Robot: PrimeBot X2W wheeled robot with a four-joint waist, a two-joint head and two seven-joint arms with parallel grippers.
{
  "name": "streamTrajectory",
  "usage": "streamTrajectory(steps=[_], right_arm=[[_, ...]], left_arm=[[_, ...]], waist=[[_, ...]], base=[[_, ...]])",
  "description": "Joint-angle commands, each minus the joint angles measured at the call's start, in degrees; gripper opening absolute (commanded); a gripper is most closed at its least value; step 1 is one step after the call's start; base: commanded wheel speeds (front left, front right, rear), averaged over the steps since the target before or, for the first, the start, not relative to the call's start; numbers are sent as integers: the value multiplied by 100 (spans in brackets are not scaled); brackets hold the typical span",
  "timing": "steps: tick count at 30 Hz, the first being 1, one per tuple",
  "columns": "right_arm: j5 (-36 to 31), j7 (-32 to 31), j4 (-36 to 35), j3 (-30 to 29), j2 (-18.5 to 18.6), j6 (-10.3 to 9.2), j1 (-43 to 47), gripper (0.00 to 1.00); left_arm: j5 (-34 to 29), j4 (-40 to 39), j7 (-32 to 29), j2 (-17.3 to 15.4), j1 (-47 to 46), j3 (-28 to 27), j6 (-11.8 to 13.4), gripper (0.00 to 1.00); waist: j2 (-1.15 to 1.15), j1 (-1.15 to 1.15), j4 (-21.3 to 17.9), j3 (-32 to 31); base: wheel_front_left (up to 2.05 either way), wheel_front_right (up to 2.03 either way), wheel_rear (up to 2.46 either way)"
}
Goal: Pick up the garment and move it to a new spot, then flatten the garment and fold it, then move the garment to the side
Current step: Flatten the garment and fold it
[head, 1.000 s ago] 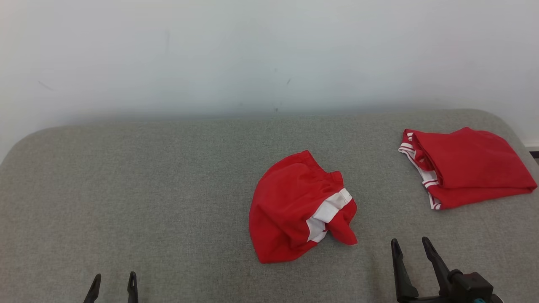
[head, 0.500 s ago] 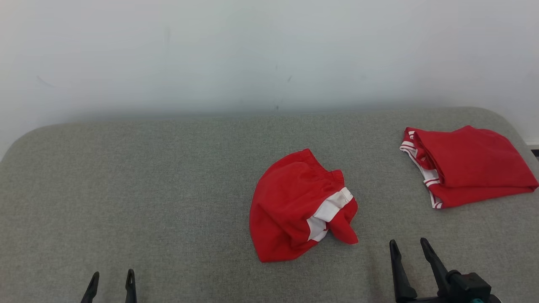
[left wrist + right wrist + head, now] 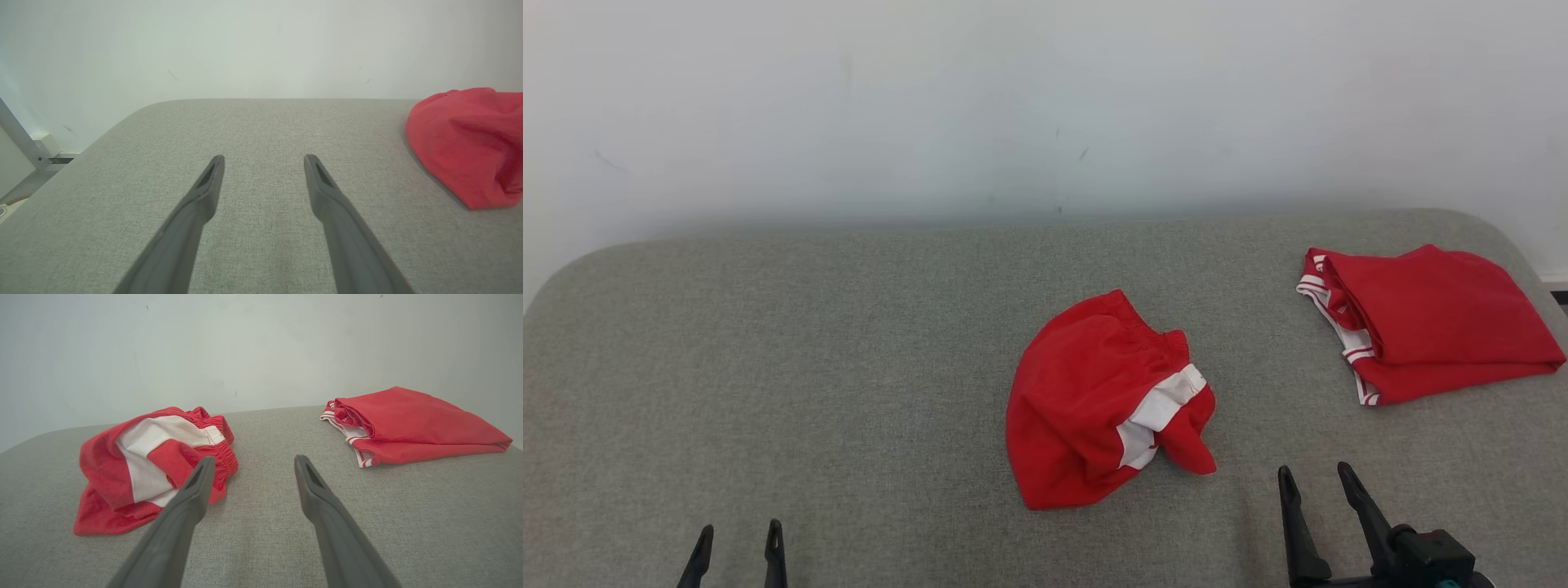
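Jaws, both grippers: spread wide, each pair standing clear of the cloth.

Head view
- left gripper (image 3: 740, 527): lower left; two dark fingertips rise from the bottom edge, parted, over the grey padded surface (image 3: 849, 367).
- right gripper (image 3: 1314, 468): lower right; fingers parted and pointing up the view, with a dark wrist block at the bottom edge.
- crumpled garment (image 3: 1086, 400): red with a white panel, bunched in a rounded heap a little right of the surface's centre, its gathered waistband on the far right side. It lies near the right gripper but apart from it, and well apart from the left gripper.
- folded garment (image 3: 1429, 327): red, with red-and-white striped trim along its left edge. It lies flat at the far right of the surface, apart from the heap.
- white wall (image 3: 1013, 98): behind the surface, with a few small dark marks.

Left wrist view
- left gripper (image 3: 264, 157): fingers parted, grey surface showing between them.
- crumpled garment (image 3: 461, 143): at the right edge, resting on the surface, apart from the nearer finger.
- metal bar (image 3: 18, 134): slanted, at the far left beyond the surface's rounded corner.

Right wrist view
- right gripper (image 3: 254, 457): fingers parted over the surface. The left-hand fingertip overlaps the heap's near edge; whether it touches cannot be told.
- crumpled garment (image 3: 106, 465): left of centre, white panel facing up.
- folded garment (image 3: 408, 424): upper right, apart from both fingers.
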State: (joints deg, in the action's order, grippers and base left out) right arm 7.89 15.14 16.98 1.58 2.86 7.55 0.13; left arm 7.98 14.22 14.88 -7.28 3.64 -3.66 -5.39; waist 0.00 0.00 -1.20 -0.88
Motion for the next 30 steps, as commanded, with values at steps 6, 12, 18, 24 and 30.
streamTrajectory(steps=[6, 12, 18, 24, 30], right_arm=[[19, 10, 33, 57, 3, -16, -59, 100], [-357, 10, 329, 354, 4, -16, -692, 100], [-445, 10, 1165, 483, 144, -16, -1449, 100], [-331, 10, 2539, 453, 341, -16, -2236, 100], [-230, -32, 3740, 537, 520, -16, -2924, 100]], left_arm=[[12, -55, 31, 83, 39, -86, -20, 100], [43, -36, 31, 146, -97, -101, -48, 100], [74, 62, 31, 197, -201, 10, -111, 100], [107, 135, 31, 260, -348, 137, -164, 100], [159, 197, 31, 291, -541, 235, -185, 100]], waist=[[0, 0, 37, 3], [0, 0, 214, 44], [0, 0, 514, 77], [0, 0, 863, 109], [0, 0, 1102, 307]], base=[[0, 0, 0], [0, 0, 0], [0, 0, 0], [0, 0, 0], [0, 0, 0]])
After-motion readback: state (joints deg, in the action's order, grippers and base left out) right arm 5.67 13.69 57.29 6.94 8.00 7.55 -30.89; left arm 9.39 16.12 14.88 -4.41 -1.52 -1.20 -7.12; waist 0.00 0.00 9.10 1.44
